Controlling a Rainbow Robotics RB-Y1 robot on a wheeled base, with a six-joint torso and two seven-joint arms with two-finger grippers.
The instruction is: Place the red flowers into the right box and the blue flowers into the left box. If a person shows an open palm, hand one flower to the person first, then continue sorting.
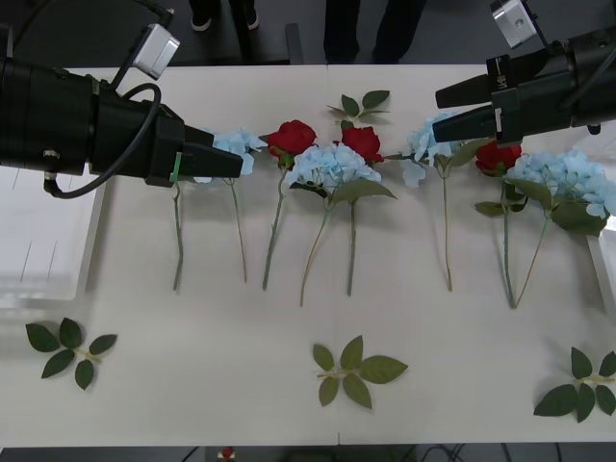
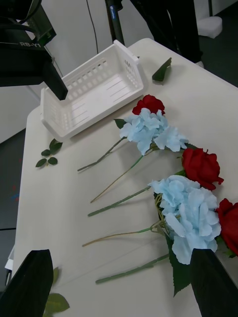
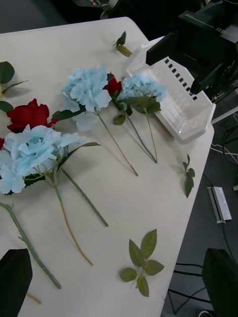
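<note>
Red flowers (image 1: pixel 292 137) (image 1: pixel 363 142) (image 1: pixel 498 156) and blue flowers (image 1: pixel 332 166) (image 1: pixel 428 140) (image 1: pixel 573 178) lie in a row across the white table, stems toward me. My left gripper (image 1: pixel 231 154) hovers open over the leftmost blue flower (image 1: pixel 236 144), beside the left box (image 1: pixel 48 241). My right gripper (image 1: pixel 438 115) hangs open above the blue flower right of centre. The right box (image 1: pixel 606 260) peeks in at the table's right edge. In the right wrist view, roses (image 2: pixel 201 167) and blue heads (image 2: pixel 191 213) lie between my fingers and the left box (image 2: pixel 89 94).
Flowerless leaf sprigs lie at the front left (image 1: pixel 69 348), front centre (image 1: pixel 356 371), front right (image 1: pixel 582 385) and back centre (image 1: pixel 361 104). The left wrist view shows the right box (image 3: pixel 173 94) under my right arm (image 3: pixel 208 39), near the table's edge.
</note>
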